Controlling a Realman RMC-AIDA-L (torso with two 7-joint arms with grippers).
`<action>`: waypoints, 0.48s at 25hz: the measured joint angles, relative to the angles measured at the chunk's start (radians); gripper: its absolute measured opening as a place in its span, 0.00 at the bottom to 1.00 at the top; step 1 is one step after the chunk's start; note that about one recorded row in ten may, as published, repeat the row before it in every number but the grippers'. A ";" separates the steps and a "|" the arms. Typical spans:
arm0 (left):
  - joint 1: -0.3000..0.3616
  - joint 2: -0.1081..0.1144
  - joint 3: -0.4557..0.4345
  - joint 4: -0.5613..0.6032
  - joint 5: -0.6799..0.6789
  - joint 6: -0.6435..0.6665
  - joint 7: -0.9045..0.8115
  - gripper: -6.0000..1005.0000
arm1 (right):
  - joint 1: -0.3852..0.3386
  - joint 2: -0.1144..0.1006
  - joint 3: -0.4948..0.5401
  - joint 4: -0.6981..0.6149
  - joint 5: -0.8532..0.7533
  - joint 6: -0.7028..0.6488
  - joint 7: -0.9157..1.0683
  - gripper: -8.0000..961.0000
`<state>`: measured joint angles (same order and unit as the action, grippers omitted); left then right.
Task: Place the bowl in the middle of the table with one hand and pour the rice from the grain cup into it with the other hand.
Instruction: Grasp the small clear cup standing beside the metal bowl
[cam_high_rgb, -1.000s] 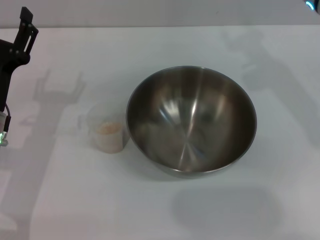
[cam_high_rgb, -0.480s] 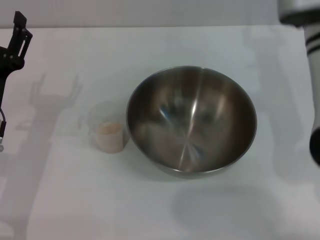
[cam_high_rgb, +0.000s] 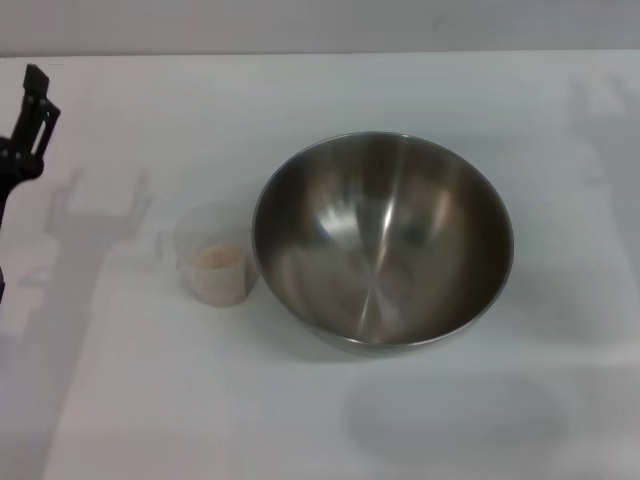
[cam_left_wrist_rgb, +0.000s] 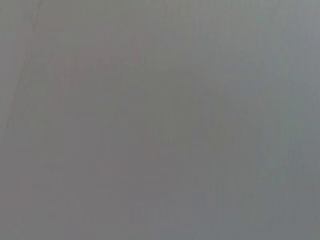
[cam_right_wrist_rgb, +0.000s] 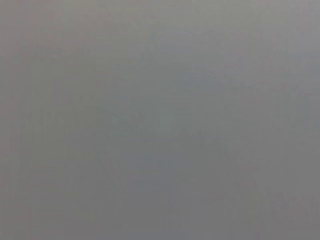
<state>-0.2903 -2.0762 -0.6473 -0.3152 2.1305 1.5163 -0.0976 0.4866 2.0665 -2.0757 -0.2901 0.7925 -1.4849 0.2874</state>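
The large steel bowl (cam_high_rgb: 382, 240) sits upright and empty on the white table (cam_high_rgb: 330, 420), a little right of the middle. The clear grain cup (cam_high_rgb: 213, 254) stands just to its left, almost touching its side, with a small layer of pale rice (cam_high_rgb: 217, 258) at the bottom. My left gripper (cam_high_rgb: 30, 120) shows at the far left edge, raised above the table, well away from the cup. My right gripper is out of view. Both wrist views show only plain grey.
The table's far edge (cam_high_rgb: 320, 53) meets a grey wall at the back. Arm shadows fall on the table left of the cup and at the far right.
My left gripper has drawn back toward the left edge. My right arm came into view at the right half a second ago and has now left it. Bowl and cup have not moved.
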 joint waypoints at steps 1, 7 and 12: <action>0.009 0.000 0.015 0.001 0.000 0.008 0.002 0.85 | -0.001 0.000 -0.001 0.021 0.000 -0.005 0.013 0.58; 0.063 0.000 0.109 0.006 0.000 0.029 0.010 0.85 | -0.018 0.003 -0.002 0.118 -0.001 -0.012 0.016 0.58; 0.094 0.001 0.206 0.027 0.000 0.025 0.016 0.85 | -0.006 -0.002 0.000 0.160 0.002 -0.003 0.016 0.58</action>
<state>-0.1960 -2.0756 -0.4409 -0.2887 2.1305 1.5414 -0.0820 0.4809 2.0640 -2.0759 -0.1298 0.7944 -1.4875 0.3032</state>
